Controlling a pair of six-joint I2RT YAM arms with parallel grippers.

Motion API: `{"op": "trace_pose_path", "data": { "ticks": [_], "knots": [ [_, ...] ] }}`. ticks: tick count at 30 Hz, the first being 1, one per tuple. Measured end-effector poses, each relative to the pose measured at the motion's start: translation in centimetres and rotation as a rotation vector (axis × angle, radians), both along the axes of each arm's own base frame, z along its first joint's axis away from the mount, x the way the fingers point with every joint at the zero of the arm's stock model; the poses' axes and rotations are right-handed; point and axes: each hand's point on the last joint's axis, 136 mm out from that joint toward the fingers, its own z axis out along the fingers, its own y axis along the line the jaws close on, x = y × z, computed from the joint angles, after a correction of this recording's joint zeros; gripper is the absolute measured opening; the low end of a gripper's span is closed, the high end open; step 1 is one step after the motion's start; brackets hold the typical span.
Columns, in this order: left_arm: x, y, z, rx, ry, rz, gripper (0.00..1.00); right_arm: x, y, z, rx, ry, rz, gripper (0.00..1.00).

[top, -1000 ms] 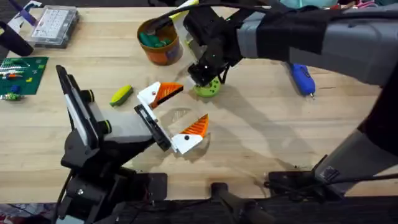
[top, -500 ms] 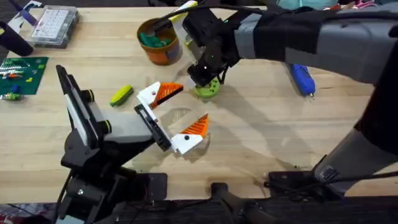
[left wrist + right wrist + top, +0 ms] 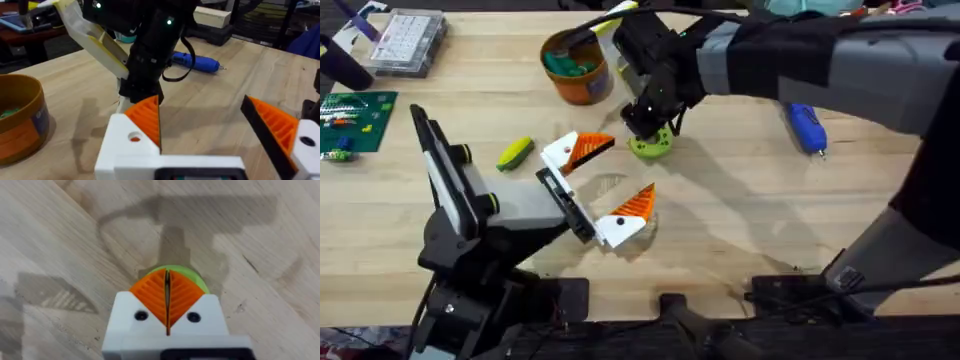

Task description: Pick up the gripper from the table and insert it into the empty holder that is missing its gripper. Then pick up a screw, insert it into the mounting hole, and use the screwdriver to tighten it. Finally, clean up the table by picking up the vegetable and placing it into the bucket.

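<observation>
vegetable (image 3: 515, 152) near bucket (image 3: 577, 66)

Left arm: rises from its base at lower left, forearm angled toward table centre; left gripper (image 3: 603, 182) with fingers spread wide apart, well above the table (image 3: 740, 210). Right arm: reaches across the table's far middle; right gripper (image 3: 168, 292) pointing down, orange pads pressed together.

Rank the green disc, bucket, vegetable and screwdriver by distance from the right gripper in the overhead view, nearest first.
From the right gripper:
1. Green disc, right under it.
2. Bucket, just behind-left.
3. Vegetable, left.
4. Screwdriver, right.
</observation>
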Motion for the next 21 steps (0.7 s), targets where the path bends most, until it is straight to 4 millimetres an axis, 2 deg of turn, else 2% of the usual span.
{"op": "trace_pose_path", "data": {
  "ticks": [8,10,16,21],
  "knots": [
    [0.00,0.00,-0.01,0.000,0.000,0.000,0.991,0.00,0.00,0.00,0.000,0.000,0.000,0.010],
    [0.01,0.00,-0.01,0.000,0.000,0.000,0.991,-0.02,-0.01,-0.01,0.000,0.001,0.001,0.082],
    [0.00,0.00,-0.01,0.000,0.000,0.000,0.990,-0.32,-0.07,0.22,-0.010,0.014,0.006,0.212],
    [0.00,0.00,-0.01,0.000,0.001,0.000,0.991,-0.45,-0.21,0.60,-0.019,0.025,0.006,0.230]
  ]
}}
